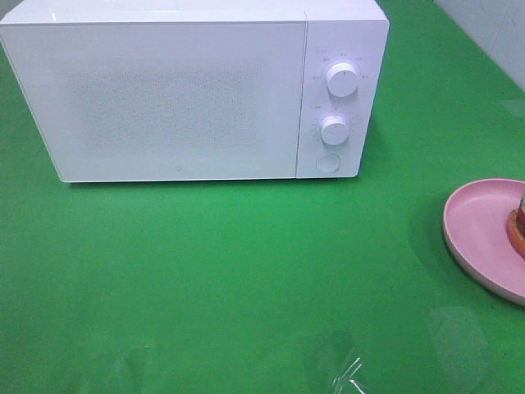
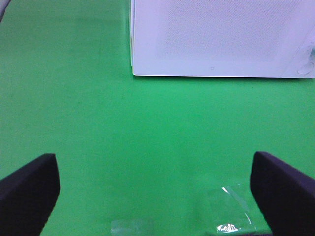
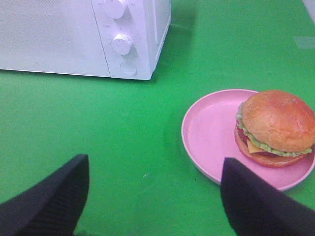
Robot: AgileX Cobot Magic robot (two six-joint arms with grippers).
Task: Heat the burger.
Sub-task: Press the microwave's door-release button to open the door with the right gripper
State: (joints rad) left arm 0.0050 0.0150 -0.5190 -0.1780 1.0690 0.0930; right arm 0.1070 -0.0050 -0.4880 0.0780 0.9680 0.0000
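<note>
The burger (image 3: 275, 128), with a golden-brown bun, green lettuce and yellow cheese, sits on a pink plate (image 3: 209, 132) in the right wrist view. In the high view only its edge (image 1: 517, 226) shows, on the pink plate (image 1: 480, 234) at the right border. A white microwave (image 1: 193, 90) stands at the back with its door shut. My right gripper (image 3: 152, 196) is open and empty, short of the plate. My left gripper (image 2: 155, 191) is open and empty over bare green table, short of the microwave (image 2: 221, 37). Neither gripper shows in the high view.
The microwave has two round knobs (image 1: 341, 79) and a round button (image 1: 328, 162) on its right panel. The green table (image 1: 246, 271) spreads in front of it. A grey-white wall strip (image 1: 492, 33) shows at the back right.
</note>
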